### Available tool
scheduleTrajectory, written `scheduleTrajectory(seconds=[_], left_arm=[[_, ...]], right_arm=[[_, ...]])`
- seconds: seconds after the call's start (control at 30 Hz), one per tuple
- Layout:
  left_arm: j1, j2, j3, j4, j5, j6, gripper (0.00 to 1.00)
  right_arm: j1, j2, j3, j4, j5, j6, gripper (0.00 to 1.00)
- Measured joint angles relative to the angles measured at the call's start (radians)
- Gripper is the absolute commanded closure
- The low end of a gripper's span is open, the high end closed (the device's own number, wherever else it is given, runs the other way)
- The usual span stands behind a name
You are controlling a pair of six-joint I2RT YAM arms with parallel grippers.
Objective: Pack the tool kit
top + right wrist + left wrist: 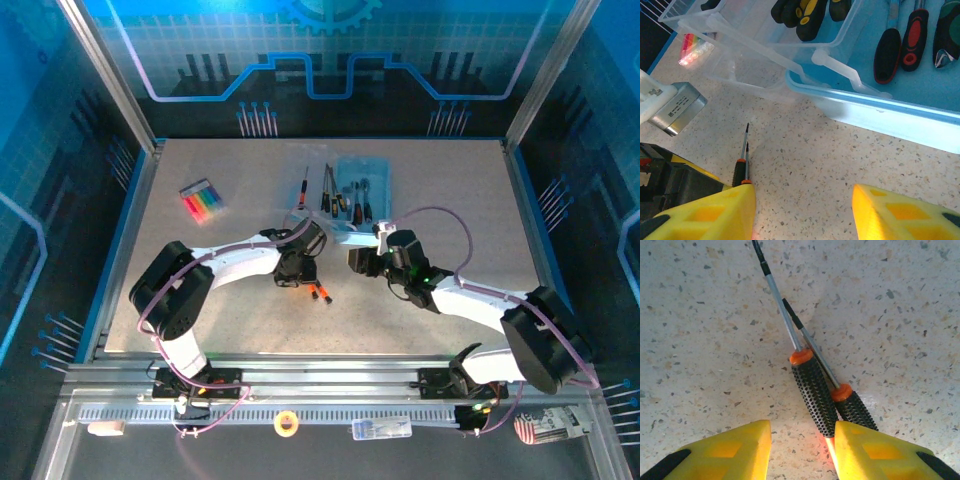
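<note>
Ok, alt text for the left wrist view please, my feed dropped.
Two black-handled screwdrivers lie side by side on the speckled table, orange collars and thin shafts pointing away. The open left gripper hangs at their handle ends, yellow fingers in the foreground.

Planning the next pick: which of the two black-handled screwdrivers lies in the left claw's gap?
The screwdriver on the picture's left, its handle end between the fingers; the other screwdriver has its handle slipping behind one finger.

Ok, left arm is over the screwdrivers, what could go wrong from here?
1. The two screwdrivers lie touching; the open left fingers may pinch both or flick one away.
2. The right fingers hang open close by, beside the tool box, so the arms could bump.
</note>
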Motion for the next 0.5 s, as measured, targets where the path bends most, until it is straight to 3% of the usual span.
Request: scheduleTrajectory(seconds=[0.5], left_arm=[[-0.002,-0.062,-0.027,0.056,0.043,-0.044,0.62]], right_arm=[[-0.002,0.000,0.000,0.000,-0.003,0.000,0.46]])
